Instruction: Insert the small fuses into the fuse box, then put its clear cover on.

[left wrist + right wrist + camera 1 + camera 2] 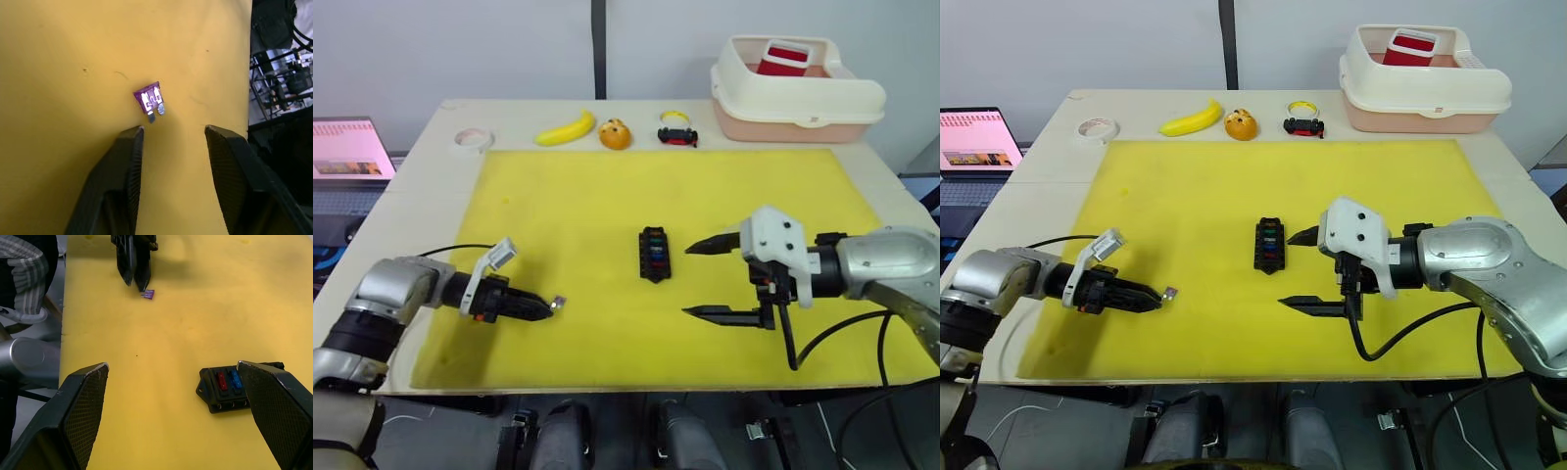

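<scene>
With its fingers spread, the left gripper (171, 139) should straddle the purple fuse (148, 97) lying well left of the fuse box (654, 254) and pinch its plastic body, not the blades.

No readable text, label, brand, number or sign anywhere — the laptop screen (977, 137) at the left shows only small red marks and an orange-brown picture band on pink and white, and the purple fuse (149, 98) bears no legible marking.

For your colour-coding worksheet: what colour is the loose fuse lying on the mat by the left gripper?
Purple, with two metal prongs; the fuse shows best in the left wrist view.
</scene>
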`<action>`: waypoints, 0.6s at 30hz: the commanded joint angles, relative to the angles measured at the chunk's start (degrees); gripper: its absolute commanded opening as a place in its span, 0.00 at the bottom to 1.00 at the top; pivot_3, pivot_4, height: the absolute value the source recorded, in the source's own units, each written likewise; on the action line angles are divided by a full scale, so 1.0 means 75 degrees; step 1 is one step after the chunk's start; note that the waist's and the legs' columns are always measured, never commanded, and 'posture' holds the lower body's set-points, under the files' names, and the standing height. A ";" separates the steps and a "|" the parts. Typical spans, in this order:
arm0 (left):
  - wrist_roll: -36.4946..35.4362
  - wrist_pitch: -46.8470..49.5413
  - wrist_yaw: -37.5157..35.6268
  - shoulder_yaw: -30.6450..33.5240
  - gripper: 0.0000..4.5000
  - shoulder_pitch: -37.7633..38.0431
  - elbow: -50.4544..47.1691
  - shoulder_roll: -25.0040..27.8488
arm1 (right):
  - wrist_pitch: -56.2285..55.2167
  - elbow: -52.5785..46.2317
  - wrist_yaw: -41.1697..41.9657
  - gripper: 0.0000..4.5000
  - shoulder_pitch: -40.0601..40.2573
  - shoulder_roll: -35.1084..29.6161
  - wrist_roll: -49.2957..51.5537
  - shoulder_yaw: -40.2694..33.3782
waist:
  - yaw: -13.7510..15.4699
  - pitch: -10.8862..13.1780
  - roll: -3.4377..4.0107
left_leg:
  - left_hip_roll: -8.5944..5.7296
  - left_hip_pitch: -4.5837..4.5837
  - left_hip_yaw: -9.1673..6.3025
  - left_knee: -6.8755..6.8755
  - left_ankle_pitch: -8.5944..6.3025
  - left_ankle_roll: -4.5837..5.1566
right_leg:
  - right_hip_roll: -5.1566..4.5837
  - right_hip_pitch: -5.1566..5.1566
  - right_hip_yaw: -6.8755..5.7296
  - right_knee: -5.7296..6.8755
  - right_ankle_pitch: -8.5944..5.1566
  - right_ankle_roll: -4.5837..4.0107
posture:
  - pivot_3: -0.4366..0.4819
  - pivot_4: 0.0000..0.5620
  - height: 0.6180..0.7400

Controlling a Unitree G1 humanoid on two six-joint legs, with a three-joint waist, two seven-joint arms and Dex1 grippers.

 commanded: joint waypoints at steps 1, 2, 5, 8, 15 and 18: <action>0.0300 -0.0160 0.0075 0.0072 0.40 -0.0284 0.0427 0.0009 | -0.0130 -0.0086 0.0010 1.00 -0.0112 -0.0015 -0.0020 -0.0128 | 0.0000 0.0000 0.0000 | 0.0000 -0.0001 0.0001 0.0000 0.0000 0.0000 | 0.0000 -0.0001 0.0001 0.0000 0.0000 0.0000 | 0.48 0.27 0.99; 0.0345 -0.0180 0.0114 0.0074 0.40 -0.0376 0.0583 -0.0088 | -0.0133 -0.0081 0.0011 1.00 -0.0118 -0.0015 -0.0022 -0.0121 | 0.0016 0.0000 0.0000 | 0.0000 -0.0001 0.0000 0.0000 0.0000 0.0000 | 0.0000 -0.0001 0.0000 0.0000 0.0000 0.0001 | 0.48 0.27 0.99; 0.0491 -0.0262 0.0056 -0.0038 0.40 -0.0592 0.0945 -0.0324 | -0.0148 -0.0060 0.0023 1.00 -0.0140 -0.0020 -0.0036 -0.0094 | 0.0037 0.0000 0.0000 | 0.0000 -0.0001 -0.0001 0.0001 0.0000 0.0000 | -0.0001 0.0001 -0.0002 0.0000 -0.0001 -0.0001 | 0.48 0.27 0.99; 0.0652 -0.0359 -0.0126 -0.0201 0.40 -0.0708 0.1107 -0.0468 | -0.0163 -0.0040 0.0038 1.00 -0.0160 -0.0034 -0.0056 -0.0069 | 0.0108 0.0000 0.0000 | -0.0002 -0.0002 0.0001 0.0004 0.0000 0.0000 | -0.0003 0.0002 -0.0002 0.0000 -0.0001 -0.0001 | 0.48 0.27 0.99; 0.0643 -0.0232 -0.0806 -0.0467 0.40 -0.0943 0.1026 -0.0721 | -0.0139 -0.0055 0.0051 1.00 -0.0172 -0.0060 -0.0078 -0.0054 | 0.0181 -0.0001 0.0000 | -0.0005 -0.0004 0.0003 0.0008 0.0000 0.0000 | -0.0010 0.0003 0.0001 -0.0005 -0.0001 -0.0004 | 0.48 0.27 0.99; 0.0674 -0.0209 -0.0861 -0.0526 0.40 -0.0955 0.0907 -0.0819 | -0.0113 -0.0073 0.0047 1.00 -0.0158 -0.0076 -0.0053 -0.0083 | 0.0176 -0.0001 0.0000 | -0.0005 -0.0005 0.0002 0.0008 0.0000 0.0000 | -0.0010 0.0003 0.0002 -0.0005 -0.0001 -0.0004 | 0.48 0.27 0.99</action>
